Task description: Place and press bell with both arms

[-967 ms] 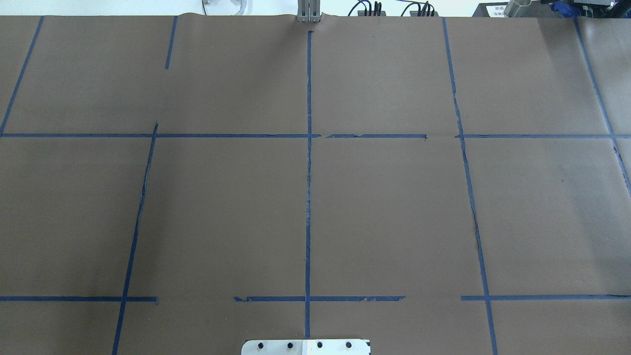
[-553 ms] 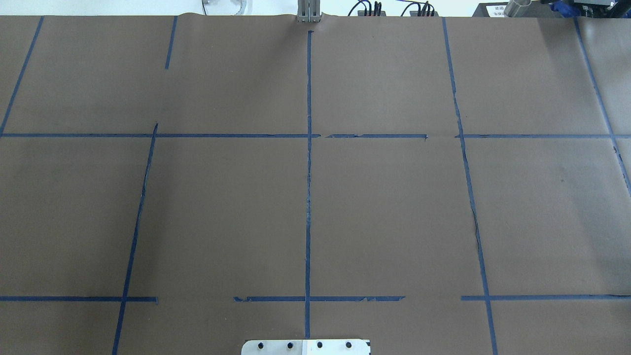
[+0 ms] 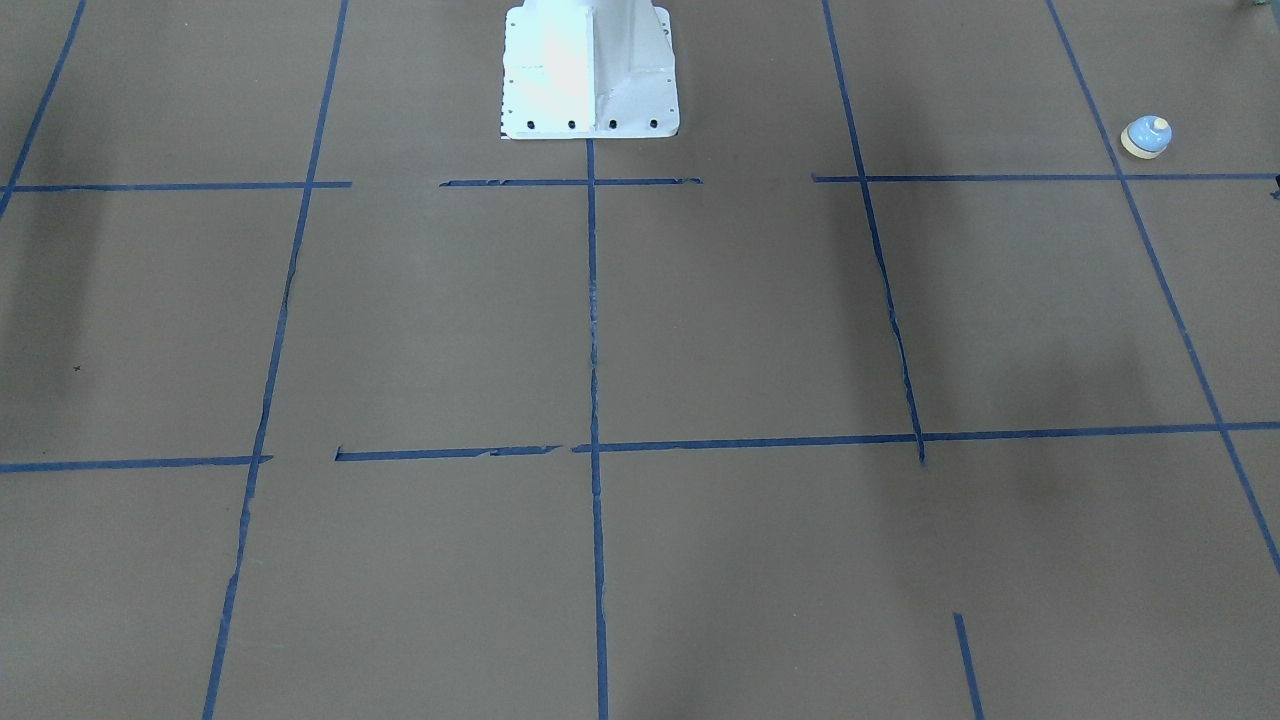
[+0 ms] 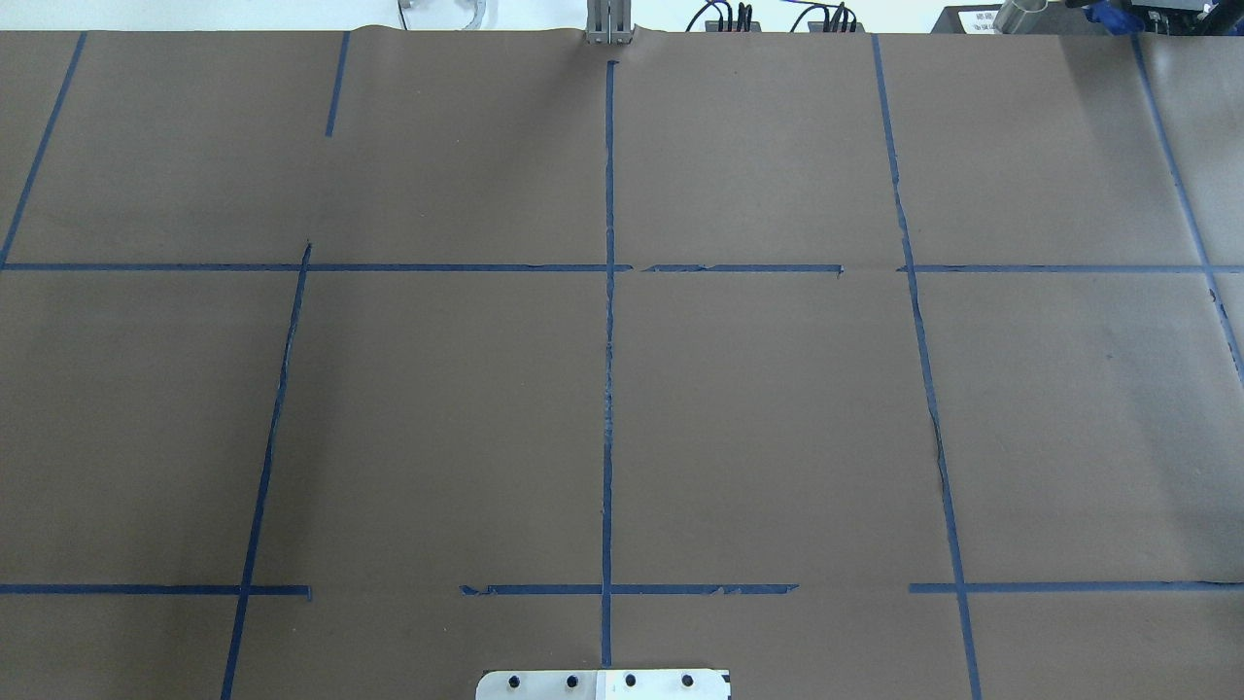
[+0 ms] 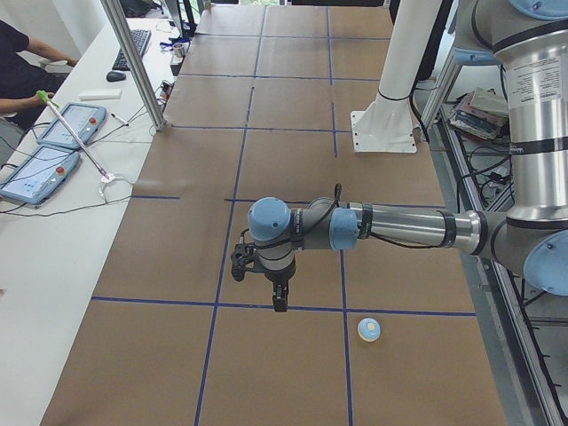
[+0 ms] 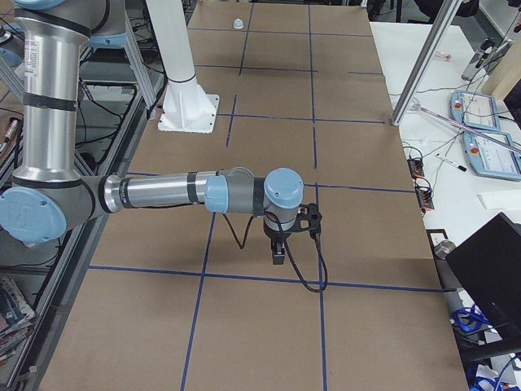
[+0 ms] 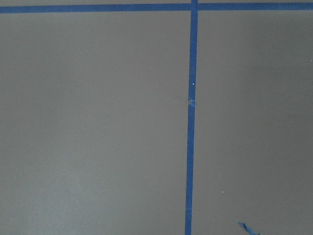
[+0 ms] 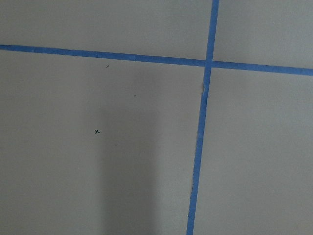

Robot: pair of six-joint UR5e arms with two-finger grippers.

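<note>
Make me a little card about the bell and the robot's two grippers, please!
bell: upright on the brown table, beside blue tape lines, at the robot's left end
left gripper: points down above the table, near the bell but apart from it
right gripper: points down above the table, far from the bell
open or shut: cannot tell for either
bell held: no

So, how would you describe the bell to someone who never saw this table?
Start at the white pedestal on the brown, blue-taped table. Go far toward the robot's left side: the bell sits there alone, a small light blue dome with a cream button on top.
</note>
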